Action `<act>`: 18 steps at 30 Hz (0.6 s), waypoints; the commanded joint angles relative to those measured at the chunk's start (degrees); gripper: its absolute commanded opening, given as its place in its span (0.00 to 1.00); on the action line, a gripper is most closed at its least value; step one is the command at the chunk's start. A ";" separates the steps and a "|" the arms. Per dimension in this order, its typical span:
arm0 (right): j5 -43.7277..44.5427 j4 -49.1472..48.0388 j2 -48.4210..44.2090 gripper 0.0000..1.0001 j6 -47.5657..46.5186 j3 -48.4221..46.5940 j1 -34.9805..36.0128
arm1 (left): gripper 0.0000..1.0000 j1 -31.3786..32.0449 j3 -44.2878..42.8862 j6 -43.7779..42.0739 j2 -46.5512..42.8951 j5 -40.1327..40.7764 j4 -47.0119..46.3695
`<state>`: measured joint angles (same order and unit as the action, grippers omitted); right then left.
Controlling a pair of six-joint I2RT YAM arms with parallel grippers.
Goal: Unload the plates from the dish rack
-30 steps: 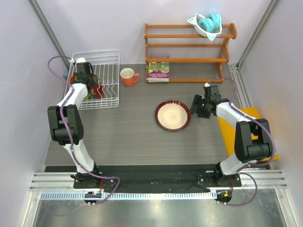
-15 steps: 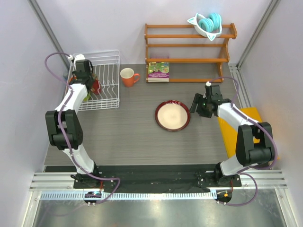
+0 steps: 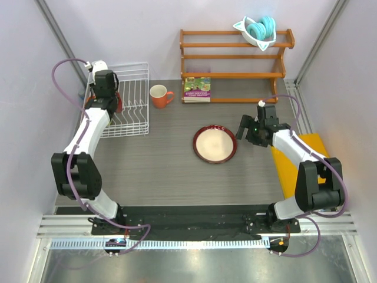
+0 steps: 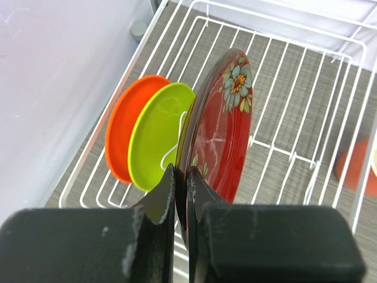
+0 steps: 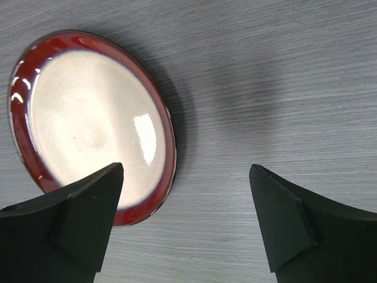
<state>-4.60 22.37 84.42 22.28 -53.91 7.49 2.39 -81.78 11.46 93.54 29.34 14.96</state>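
Raised the left jaws higher over the white wire dish rack (image 3: 134,112) than a second ago; kept them pinched on the rim of the upright dark red flowered plate (image 4: 227,135). Opened the right jaws wider, gripping nothing, just beside the red-rimmed cream plate (image 5: 88,124) flat on the grey desk (image 3: 159,165). Still standing upright in the rack: lime green plate (image 4: 156,138), orange plate (image 4: 122,132).

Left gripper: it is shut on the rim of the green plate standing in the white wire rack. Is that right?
No. The left gripper is shut on the rim of the red flowered plate being lifted out of the white wire rack; the green plate still stands there. The left wrist view shows this.
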 commanded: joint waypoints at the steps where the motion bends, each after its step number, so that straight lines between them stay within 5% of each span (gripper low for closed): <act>1: -0.67 0.57 -5.23 0.95 -1.45 -3.22 -0.02 | 0.00 0.59 -3.12 1.27 -5.56 -1.38 1.81; 11: -9.80 0.92 -14.02 1.00 -2.16 -7.26 0.07 | 0.00 7.09 -3.74 8.13 -10.65 -17.90 8.95; 18: -20.96 -8.46 -11.21 1.00 1.79 -2.96 0.16 | 0.00 13.33 3.99 18.93 -13.03 -33.46 0.96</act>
<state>-17.17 20.34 71.33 21.58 -59.00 7.49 12.47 -80.62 22.81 83.09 6.70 23.88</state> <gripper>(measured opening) 0.995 0.055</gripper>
